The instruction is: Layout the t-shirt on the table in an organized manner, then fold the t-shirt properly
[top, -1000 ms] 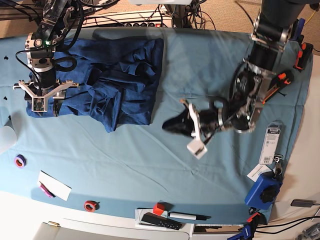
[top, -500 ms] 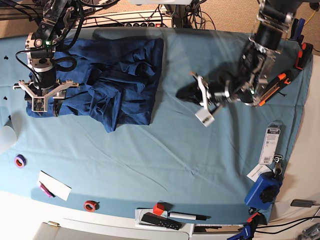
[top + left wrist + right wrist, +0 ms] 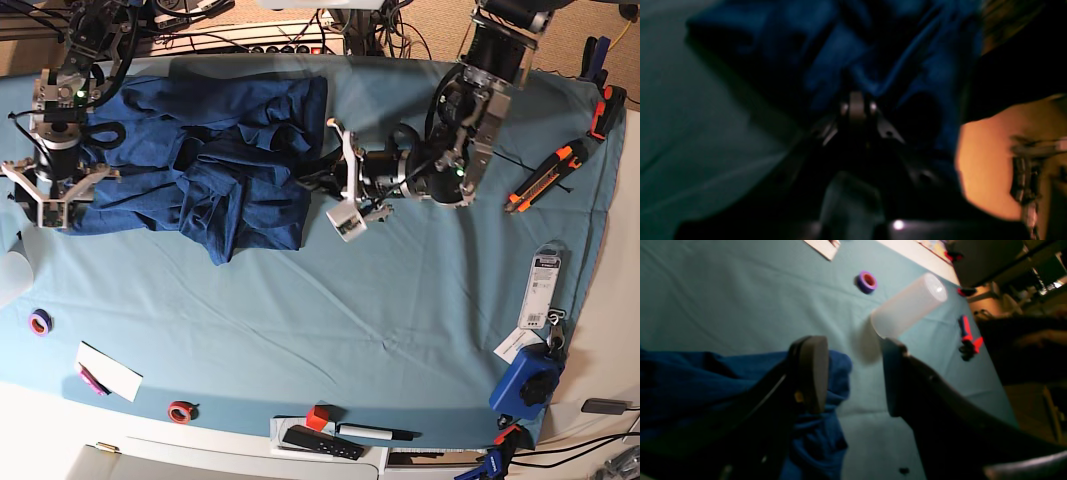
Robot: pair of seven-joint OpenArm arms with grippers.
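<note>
In the left wrist view, dark and blurred, we see the left claw [image 3: 857, 106] pressed together right at the folds of the shirt [image 3: 840, 50]. Whether any cloth is caught between the jaws we cannot tell. The teal table [image 3: 690, 133] shows pale to one side.

In the right wrist view, the right claw [image 3: 853, 373] stands spread, nothing between its jaws. One finger [image 3: 811, 370] hangs over the rounded end of the shirt [image 3: 723, 380], the other over bare table [image 3: 723, 306]. A clear cup [image 3: 907, 305] stands upright just beyond, with a purple tape roll [image 3: 866, 281] farther off.

In the base view, the shirt [image 3: 215, 160] lies bunched and wrinkled on the table [image 3: 300, 330], toward the far corner on the picture's left. The right claw [image 3: 50, 205] sits at its outer edge, the left claw [image 3: 345, 190] at its inner edge. We judge this placing, one claw at each end, to be a setup for pulling the shirt flat; laying out is barely begun and folding not yet started.
</note>
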